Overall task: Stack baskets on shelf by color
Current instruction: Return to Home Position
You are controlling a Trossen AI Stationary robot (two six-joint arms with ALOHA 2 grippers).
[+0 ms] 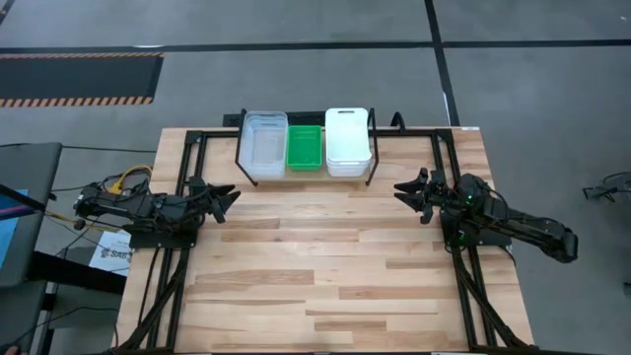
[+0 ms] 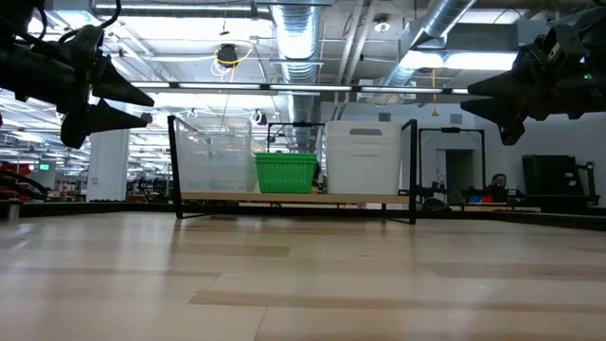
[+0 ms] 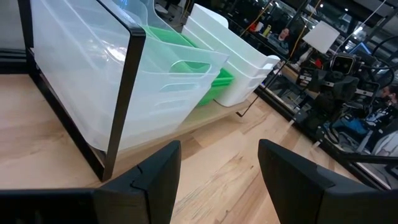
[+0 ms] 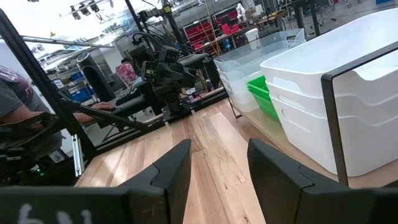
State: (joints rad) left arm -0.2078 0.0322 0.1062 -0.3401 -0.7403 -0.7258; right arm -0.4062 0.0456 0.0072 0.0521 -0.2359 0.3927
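The black rod shelf stands at the table's far edge. On it sit a stack of clear baskets at the left, green baskets in the middle and a stack of white baskets at the right, each resting on its bottom. My left gripper hovers open above the table's left side, fingers pointing toward the middle. My right gripper hovers open above the right side, pointing toward the left arm. Both hold nothing. In the left wrist view the clear stack is nearest; in the right wrist view the white stack is.
A bare stretch of wooden tabletop lies between the arms and toward the near edge. The black frame runs along the table's sides. A person sits beyond the table's left side.
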